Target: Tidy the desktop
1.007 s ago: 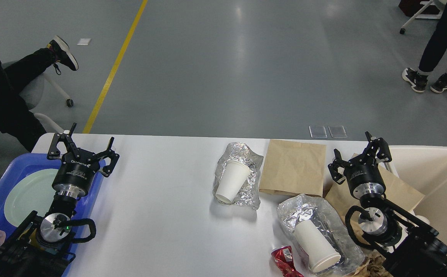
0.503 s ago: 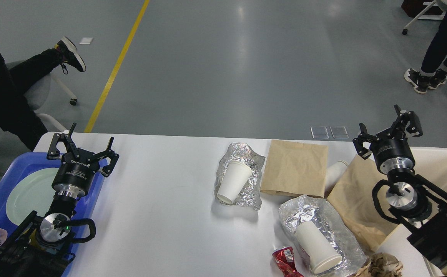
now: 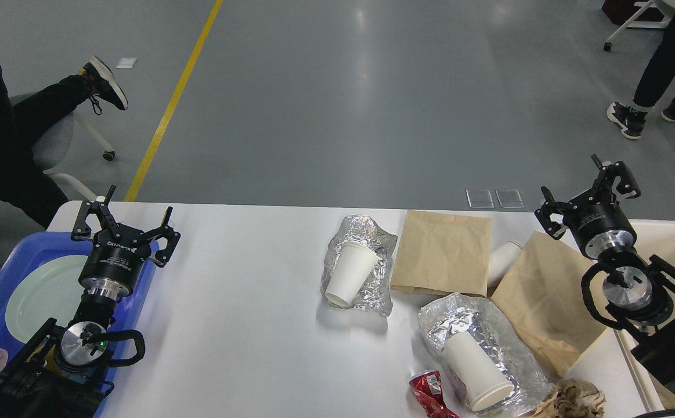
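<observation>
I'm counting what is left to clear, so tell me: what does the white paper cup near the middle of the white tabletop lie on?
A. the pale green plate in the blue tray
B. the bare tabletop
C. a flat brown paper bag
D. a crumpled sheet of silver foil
D: the white paper cup lies on its side on a crumpled sheet of silver foil, left of the flat brown paper bag.

Three paper cups [image 3: 347,274] [image 3: 478,371] [image 3: 502,260], two foil sheets [image 3: 372,232] [image 3: 476,313], two paper bags [image 3: 443,251] [image 3: 540,290] and one can [image 3: 428,390] are counted.
</observation>
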### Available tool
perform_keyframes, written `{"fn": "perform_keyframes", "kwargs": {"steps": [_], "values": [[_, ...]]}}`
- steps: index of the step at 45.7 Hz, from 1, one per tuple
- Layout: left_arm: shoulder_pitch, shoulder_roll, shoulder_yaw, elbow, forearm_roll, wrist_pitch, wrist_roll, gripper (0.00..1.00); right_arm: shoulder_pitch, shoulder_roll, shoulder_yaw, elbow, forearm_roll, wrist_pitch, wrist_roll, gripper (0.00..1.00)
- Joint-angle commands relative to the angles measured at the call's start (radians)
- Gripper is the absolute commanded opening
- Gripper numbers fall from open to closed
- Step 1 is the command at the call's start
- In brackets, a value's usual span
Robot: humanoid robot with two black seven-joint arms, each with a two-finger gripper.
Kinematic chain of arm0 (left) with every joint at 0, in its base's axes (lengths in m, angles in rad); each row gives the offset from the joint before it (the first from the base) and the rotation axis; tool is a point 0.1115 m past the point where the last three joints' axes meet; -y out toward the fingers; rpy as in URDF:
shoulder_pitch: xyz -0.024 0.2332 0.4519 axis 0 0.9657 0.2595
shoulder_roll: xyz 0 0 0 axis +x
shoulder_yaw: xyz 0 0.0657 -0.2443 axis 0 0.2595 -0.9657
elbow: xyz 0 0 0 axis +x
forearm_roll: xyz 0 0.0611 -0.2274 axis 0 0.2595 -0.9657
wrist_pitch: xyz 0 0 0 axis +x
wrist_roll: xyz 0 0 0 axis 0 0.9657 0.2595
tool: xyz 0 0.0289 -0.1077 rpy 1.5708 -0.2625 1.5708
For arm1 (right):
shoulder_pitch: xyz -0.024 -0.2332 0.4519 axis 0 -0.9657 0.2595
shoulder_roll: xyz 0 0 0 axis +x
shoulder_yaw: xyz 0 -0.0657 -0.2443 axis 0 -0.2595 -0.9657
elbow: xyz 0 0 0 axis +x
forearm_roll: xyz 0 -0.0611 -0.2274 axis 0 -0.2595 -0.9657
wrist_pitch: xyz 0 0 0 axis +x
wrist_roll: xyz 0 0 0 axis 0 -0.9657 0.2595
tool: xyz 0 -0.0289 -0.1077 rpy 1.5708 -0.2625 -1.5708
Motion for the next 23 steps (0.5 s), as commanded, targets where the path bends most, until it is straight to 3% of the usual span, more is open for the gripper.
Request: {"fn": "perform_keyframes", "kwargs": {"steps": [1, 23], "values": [[0.000, 0.000, -0.001, 0.000, 0.001, 0.000, 0.000, 0.99, -0.009, 0.001, -0.010, 0.005, 0.000, 0.007, 0.000, 1.00], [0.000, 0.000, -0.001, 0.000, 0.000, 0.000, 0.000, 0.99, -0.008, 0.043, -0.058, 0.013, -0.015, 0.017, -0.002, 1.00]]}}
